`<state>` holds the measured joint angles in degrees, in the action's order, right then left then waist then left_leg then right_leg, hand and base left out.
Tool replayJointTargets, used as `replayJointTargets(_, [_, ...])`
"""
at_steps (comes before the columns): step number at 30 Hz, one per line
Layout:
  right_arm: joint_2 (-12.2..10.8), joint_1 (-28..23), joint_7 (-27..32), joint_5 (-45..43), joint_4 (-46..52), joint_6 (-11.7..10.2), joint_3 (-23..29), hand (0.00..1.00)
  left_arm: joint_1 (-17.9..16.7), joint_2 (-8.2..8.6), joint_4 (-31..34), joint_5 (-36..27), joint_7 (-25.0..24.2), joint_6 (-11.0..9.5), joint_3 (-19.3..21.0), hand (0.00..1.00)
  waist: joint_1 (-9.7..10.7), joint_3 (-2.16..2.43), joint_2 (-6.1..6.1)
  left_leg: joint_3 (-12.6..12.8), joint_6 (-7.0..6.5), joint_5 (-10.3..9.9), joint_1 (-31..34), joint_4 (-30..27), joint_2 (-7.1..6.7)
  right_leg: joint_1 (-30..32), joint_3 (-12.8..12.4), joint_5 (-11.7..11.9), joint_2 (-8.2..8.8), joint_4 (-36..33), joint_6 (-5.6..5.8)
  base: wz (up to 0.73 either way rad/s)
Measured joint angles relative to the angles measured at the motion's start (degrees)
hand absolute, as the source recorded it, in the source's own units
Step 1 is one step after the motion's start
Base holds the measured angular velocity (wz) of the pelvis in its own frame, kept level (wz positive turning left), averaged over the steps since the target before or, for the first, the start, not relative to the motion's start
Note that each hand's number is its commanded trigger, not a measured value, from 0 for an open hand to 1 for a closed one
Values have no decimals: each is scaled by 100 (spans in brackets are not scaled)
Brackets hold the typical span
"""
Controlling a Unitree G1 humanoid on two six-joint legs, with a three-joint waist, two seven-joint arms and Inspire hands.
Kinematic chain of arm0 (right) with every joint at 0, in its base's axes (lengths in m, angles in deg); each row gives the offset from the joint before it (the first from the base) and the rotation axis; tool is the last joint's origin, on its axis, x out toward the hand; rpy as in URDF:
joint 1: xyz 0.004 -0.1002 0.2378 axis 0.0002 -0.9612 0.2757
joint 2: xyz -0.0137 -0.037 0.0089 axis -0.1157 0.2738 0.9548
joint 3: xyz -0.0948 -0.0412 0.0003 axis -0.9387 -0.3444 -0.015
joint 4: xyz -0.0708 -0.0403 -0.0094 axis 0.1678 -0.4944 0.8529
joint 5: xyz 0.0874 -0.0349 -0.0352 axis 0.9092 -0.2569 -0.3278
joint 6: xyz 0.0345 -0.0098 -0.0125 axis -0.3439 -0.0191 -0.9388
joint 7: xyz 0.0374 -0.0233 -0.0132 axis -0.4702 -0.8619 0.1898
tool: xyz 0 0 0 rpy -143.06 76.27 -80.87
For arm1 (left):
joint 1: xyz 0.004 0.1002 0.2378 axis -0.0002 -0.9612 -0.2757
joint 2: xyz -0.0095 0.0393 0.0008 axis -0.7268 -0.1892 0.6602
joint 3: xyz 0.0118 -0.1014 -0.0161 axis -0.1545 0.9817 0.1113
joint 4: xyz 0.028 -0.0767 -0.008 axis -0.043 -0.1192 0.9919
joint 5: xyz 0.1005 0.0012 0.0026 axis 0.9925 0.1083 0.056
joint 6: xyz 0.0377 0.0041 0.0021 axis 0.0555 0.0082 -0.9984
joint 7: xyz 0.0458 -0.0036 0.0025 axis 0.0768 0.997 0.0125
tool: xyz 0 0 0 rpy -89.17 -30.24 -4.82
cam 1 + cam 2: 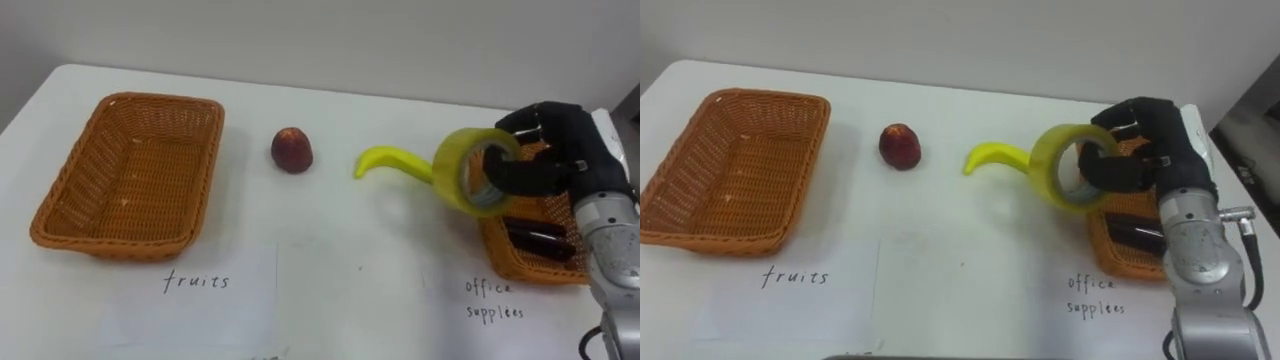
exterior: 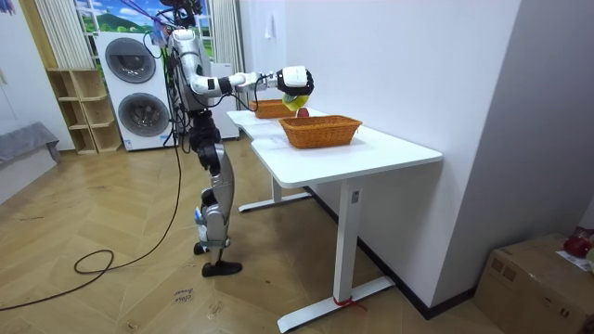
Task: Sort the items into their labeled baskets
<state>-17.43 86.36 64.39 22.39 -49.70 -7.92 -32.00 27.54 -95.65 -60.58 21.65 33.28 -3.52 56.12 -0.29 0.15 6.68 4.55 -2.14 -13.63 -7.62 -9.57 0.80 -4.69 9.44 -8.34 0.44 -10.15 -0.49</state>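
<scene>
Right hand [image 1: 562,150] has its fingers curled through a yellow tape roll [image 1: 452,170], held over the office-supplies basket [image 1: 520,268] rim; we note apple [image 1: 291,150] and banana [image 1: 392,160] on the table [image 1: 330,280].

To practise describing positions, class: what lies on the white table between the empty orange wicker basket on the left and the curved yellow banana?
A small dark red apple sits there, touching neither the basket nor the banana; both eye views show it.
</scene>
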Motion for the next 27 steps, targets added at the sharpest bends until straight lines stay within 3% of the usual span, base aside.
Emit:
replayJointTargets(8, [76,0,90,16,-154,-4,482,100,-36,-16,0,-4,-18,-2,3,0,68,-10,-67,8,-1,0,1,8,2,8,24,0,14,26,0,0])
replayJointTargets(16, [78,0,89,16,-156,-3,558,100,-47,-16,21,-4,-43,-2,6,0,182,8,-82,32,1,0,-5,10,12,11,11,0,6,27,-1,0])
replayJointTargets(27, [79,0,186,20,-342,-4,796,100,-67,-16,30,-6,-182,-8,21,0,188,14,-101,60,1,0,-7,5,12,11,-4,1,5,24,-1,0])
